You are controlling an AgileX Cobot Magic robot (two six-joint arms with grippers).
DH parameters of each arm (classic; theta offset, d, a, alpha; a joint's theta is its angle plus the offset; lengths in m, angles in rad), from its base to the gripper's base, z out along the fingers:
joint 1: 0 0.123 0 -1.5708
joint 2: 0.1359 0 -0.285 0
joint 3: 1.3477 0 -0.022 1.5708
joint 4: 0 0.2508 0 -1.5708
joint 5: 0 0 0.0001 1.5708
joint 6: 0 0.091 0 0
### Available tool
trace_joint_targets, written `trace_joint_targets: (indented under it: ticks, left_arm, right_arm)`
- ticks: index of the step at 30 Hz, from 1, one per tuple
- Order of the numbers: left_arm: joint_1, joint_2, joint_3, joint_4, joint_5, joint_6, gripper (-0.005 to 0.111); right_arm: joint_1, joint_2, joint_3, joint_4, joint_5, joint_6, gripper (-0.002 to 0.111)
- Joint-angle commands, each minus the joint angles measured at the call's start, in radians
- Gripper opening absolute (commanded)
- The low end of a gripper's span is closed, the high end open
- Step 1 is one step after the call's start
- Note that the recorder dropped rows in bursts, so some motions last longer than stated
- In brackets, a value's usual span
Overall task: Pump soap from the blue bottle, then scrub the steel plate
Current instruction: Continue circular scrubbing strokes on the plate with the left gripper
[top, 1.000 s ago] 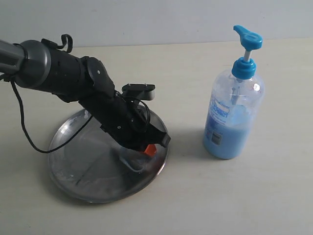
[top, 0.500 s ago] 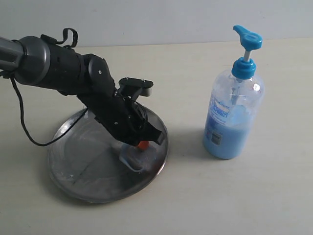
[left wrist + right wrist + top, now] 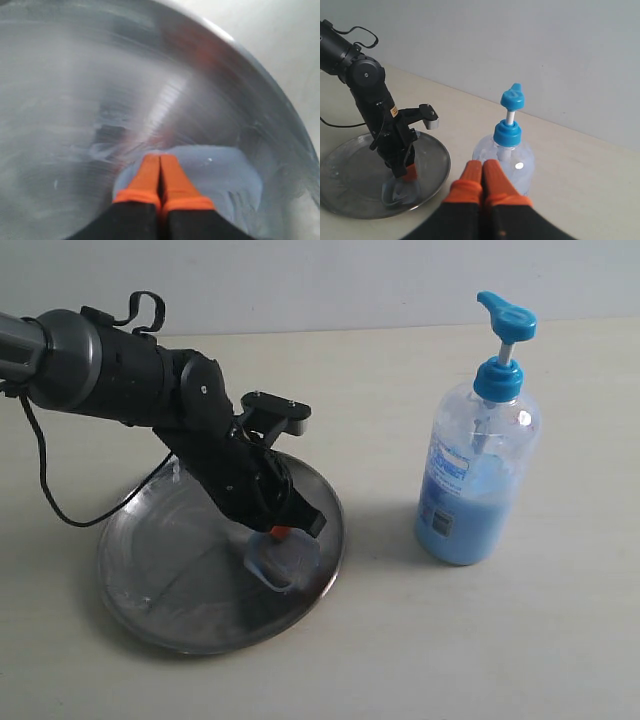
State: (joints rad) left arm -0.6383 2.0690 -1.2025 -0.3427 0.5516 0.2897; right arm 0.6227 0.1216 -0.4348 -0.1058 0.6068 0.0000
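The left gripper [image 3: 281, 532], jaws pressed together and empty, is drawing back from the rim of the steel plate [image 3: 160, 580] through the soap [image 3: 283, 563], indicating scrubbing is proceeding, while the right gripper [image 3: 482, 176], likewise closed, is hanging near the blue bottle [image 3: 478, 480].

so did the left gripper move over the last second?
Yes. In the exterior view the left gripper has slid slightly left, away from the blue bottle, which stayed put, and inward from the rim of the steel plate.
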Motion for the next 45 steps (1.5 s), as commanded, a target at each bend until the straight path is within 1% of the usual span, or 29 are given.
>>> trace_joint_targets:
  ticks: [1, 7, 15, 20, 30, 38, 45]
  left_arm:
    - [0.001, 0.026, -0.020, 0.077, 0.050, -0.041, 0.000]
    - [0.001, 0.026, -0.056, 0.082, 0.062, -0.054, 0.000]
    - [0.001, 0.026, -0.056, 0.177, 0.078, -0.119, 0.000]
    - [0.001, 0.023, -0.056, 0.179, 0.090, -0.119, 0.000]
    - [0.000, 0.021, -0.056, 0.183, 0.199, -0.117, 0.000]
    - [0.000, 0.021, -0.056, 0.127, 0.235, -0.109, 0.000]
    - [0.000, 0.021, -0.056, -0.022, 0.244, -0.006, 0.000]
  right_arm:
    - [-0.001, -0.006, 0.008, -0.004, -0.014, 0.000, 0.000]
    - [-0.001, -0.006, 0.008, -0.004, -0.014, 0.000, 0.000]
    - [-0.001, -0.006, 0.008, -0.004, -0.014, 0.000, 0.000]
    - [-0.001, -0.006, 0.008, -0.004, -0.014, 0.000, 0.000]
    - [-0.001, -0.006, 0.008, -0.004, -0.018, 0.000, 0.000]
    - [-0.001, -0.006, 0.008, -0.004, -0.018, 0.000, 0.000]
    - [-0.001, -0.006, 0.008, -0.004, -0.018, 0.000, 0.000]
